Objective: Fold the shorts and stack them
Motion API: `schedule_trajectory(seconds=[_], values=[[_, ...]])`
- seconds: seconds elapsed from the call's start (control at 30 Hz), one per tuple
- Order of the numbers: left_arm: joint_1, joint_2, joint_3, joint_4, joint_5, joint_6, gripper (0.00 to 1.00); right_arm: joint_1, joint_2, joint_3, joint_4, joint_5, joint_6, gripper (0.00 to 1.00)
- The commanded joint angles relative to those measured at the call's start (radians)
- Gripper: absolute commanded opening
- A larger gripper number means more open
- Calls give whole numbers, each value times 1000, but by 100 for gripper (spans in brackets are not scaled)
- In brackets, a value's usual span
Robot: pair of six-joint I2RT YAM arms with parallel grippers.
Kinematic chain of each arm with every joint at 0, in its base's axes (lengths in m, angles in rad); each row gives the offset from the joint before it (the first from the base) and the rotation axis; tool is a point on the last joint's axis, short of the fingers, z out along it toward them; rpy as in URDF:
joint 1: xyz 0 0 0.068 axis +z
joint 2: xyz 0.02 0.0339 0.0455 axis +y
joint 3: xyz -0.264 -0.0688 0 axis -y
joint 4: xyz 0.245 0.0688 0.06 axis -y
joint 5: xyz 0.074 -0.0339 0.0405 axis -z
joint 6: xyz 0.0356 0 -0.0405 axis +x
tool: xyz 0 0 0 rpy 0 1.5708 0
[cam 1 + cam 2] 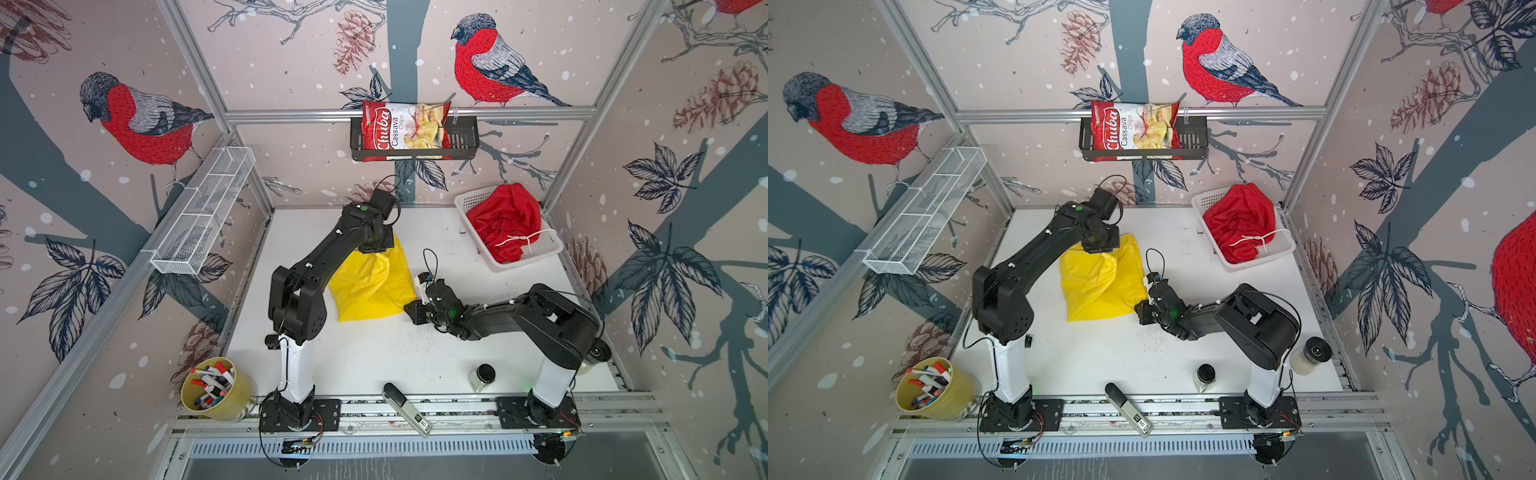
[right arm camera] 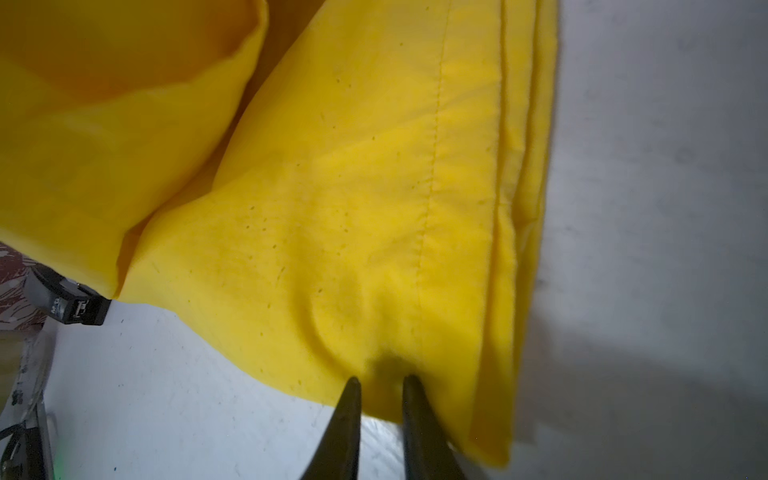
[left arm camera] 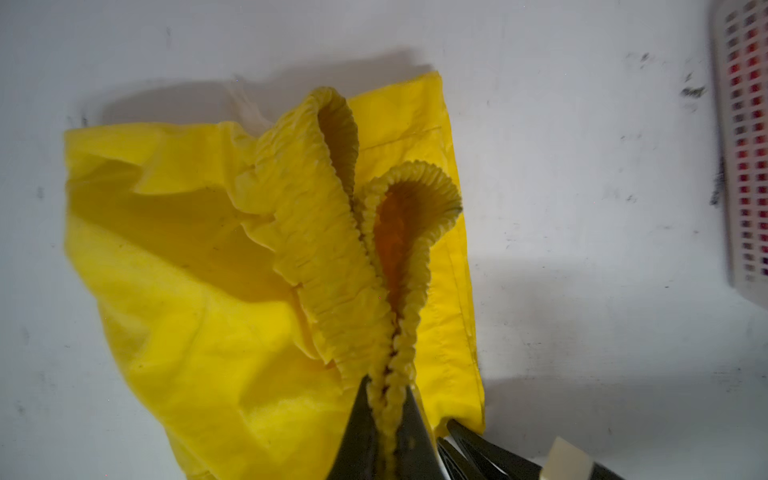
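Left wrist view: yellow shorts [image 3: 232, 291] on table [image 1: 374, 357] centre, rumpled, part-folded, bunched waistband [image 3: 332, 249] pinched tight in left gripper [image 3: 386, 390]; right gripper [image 2: 381, 380] nipped onto hem [image 2: 291, 382] edge. Fold unfinished by the look of it; red shorts [image 1: 503, 226] crumpled in white basket [image 1: 469, 199] at far right corner, not yet folded, nothing stacked.

The left arm [image 1: 328, 254] is reaching up and forward from its base with the wrist bending steeply downward, and the left gripper [image 3: 388, 388] is pinching the yellow shorts [image 3: 208, 332], its fingers [image 3: 357, 424] pressing together. The right arm [image 1: 498, 316] is lying low and stretching leftward, and the right gripper [image 2: 381, 380] is nipping the same fabric's edge between narrowly parted fingers [image 2: 345, 415]
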Motion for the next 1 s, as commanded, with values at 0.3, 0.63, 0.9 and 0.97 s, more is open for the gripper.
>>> schedule_trajectory(seconds=[0.3,0.63,0.9,0.97], values=[[-92,233,76,40,40,-37,67,-19,-133,-92,-89,77,-21,22],[-83,17,168,46,70,-32,72,-101,-294,-31,-210,94,-59,25],[43,-296,-363,314,33,-71,38,-135,-145,290,-210,-97,-69,31],[86,-311,-480,378,90,-72,31,-135,-53,380,-197,-166,-45,31]])
